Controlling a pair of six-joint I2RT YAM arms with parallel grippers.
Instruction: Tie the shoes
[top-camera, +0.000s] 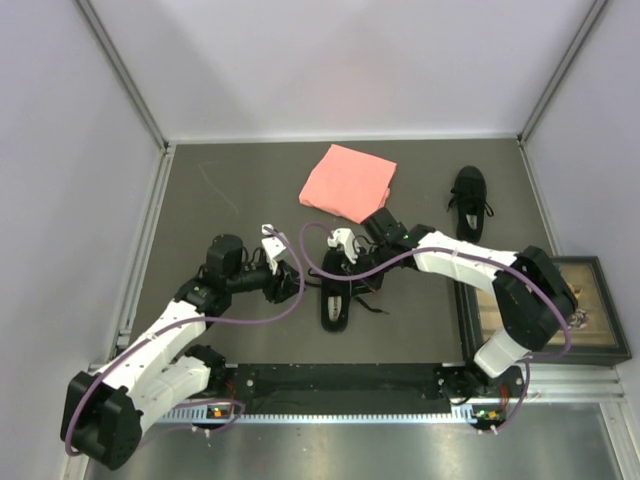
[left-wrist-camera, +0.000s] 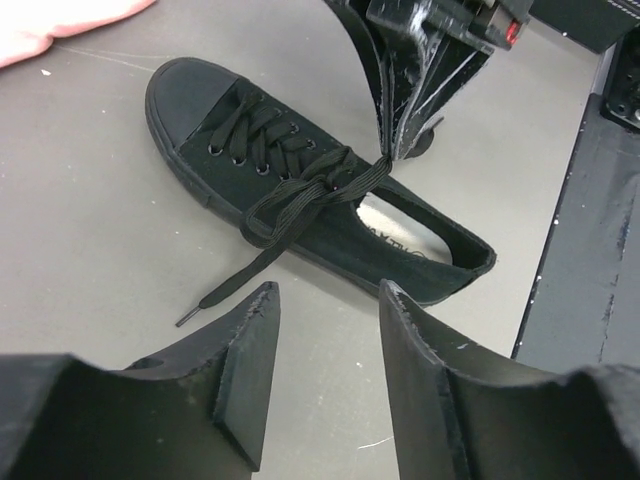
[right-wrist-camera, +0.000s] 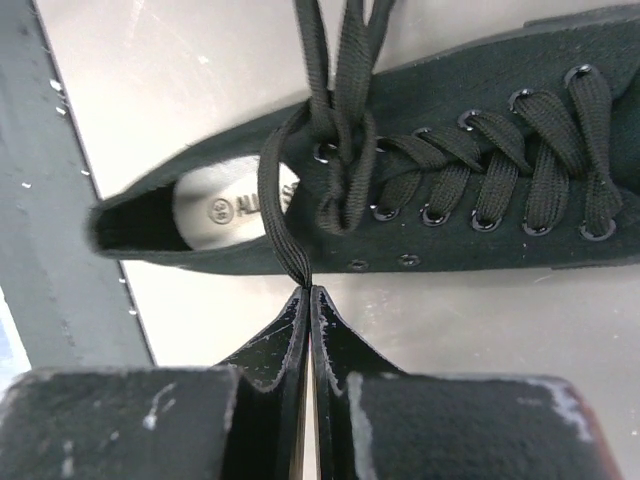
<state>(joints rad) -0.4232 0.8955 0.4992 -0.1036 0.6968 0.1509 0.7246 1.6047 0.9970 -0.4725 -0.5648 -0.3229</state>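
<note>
The right fingers (right-wrist-camera: 307, 300) are pressed together on a strand of the black lace (left-wrist-camera: 300, 195). They pinch it right at their tips, where the strand comes off the shoe's side as a taut loop.

That shoe (left-wrist-camera: 225, 165) lies on its sole on the grey counter (top-camera: 240, 200), between the two sets of fingers. From the right fingers it lies crosswise just beyond the tips, toe to the right and heel opening to the left. From the left fingers (top-camera: 297, 285) it lies just ahead, toe to the far left and heel to the right. It is a small low-top, black all over: canvas upper, smooth rounded toe cap and sole edge. Flat black lacing crosses in neat rows through dark eyelets. Near the top eyelets the strands bunch into a loose tangle rather than a finished bow. A pale insole (right-wrist-camera: 225, 205) with a small printed mark shows inside the opening.

The left fingers stand apart with nothing between them, well above the counter. One free lace end trails from the tangle toward them. Its tip rests on the counter just beyond the left-hand fingertip.

A second shoe (top-camera: 468, 195), also black, sits well beyond the right fingers toward the far right corner. A pink folded cloth (top-camera: 348, 182) lies beyond both sets of fingers.
</note>
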